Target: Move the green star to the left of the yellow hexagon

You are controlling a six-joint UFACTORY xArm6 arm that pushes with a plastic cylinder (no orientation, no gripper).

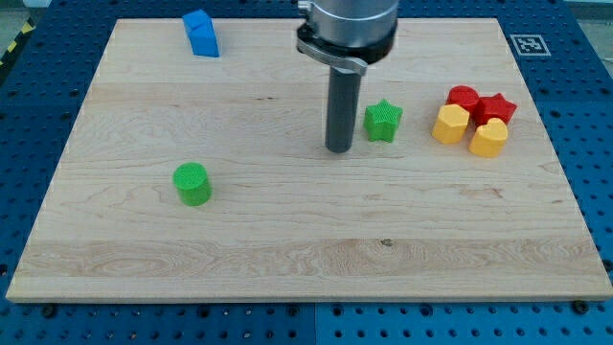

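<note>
The green star (382,121) lies on the wooden board (287,240), right of centre. The yellow hexagon (450,125) lies a short way to the star's right, apart from it. My tip (337,149) rests on the board just left of the green star, with a small gap between them. The rod rises from the tip to the arm's head at the view's top.
A yellow block (488,139) with a rounded shape, a red cylinder (464,98) and a red star (496,107) cluster with the yellow hexagon at the right. A green cylinder (192,184) stands at the lower left. A blue block (201,34) sits at the top left.
</note>
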